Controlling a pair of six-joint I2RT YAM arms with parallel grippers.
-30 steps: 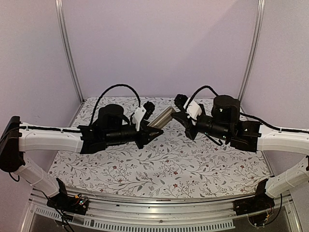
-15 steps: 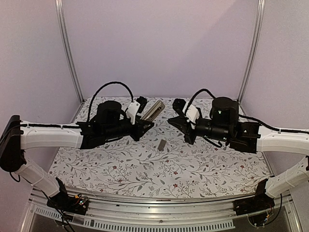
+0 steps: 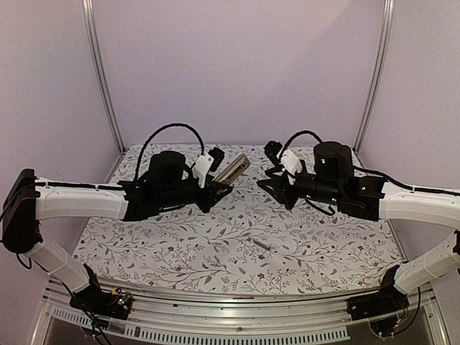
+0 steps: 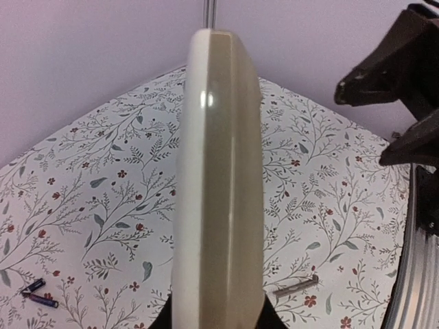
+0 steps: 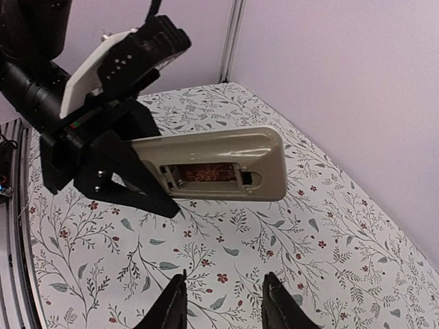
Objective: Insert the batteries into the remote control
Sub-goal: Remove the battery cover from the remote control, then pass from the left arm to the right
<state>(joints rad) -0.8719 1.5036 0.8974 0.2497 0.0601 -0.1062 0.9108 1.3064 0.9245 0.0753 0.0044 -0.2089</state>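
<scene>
Left gripper [image 3: 214, 188] clamped on remote [image 3: 231, 169] end, held above table [image 3: 180, 251]. Right gripper [image 5: 223, 301] jaws parted, empty. Batteries [image 4: 38, 295] and cover [image 3: 262, 244] lie on table.

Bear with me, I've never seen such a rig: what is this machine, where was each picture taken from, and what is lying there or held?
These are two robot arms bolted at a table's near edge. The wide picture comes from a fixed camera above and behind them; the other two from cameras on the wrists. The left arm grips a remote control in its jaws, above the flowered table, its open battery recess facing the right wrist camera. The jaws of the right arm stand open and empty. On the table lie two small batteries and a flat grey piece, probably the battery cover.
</scene>
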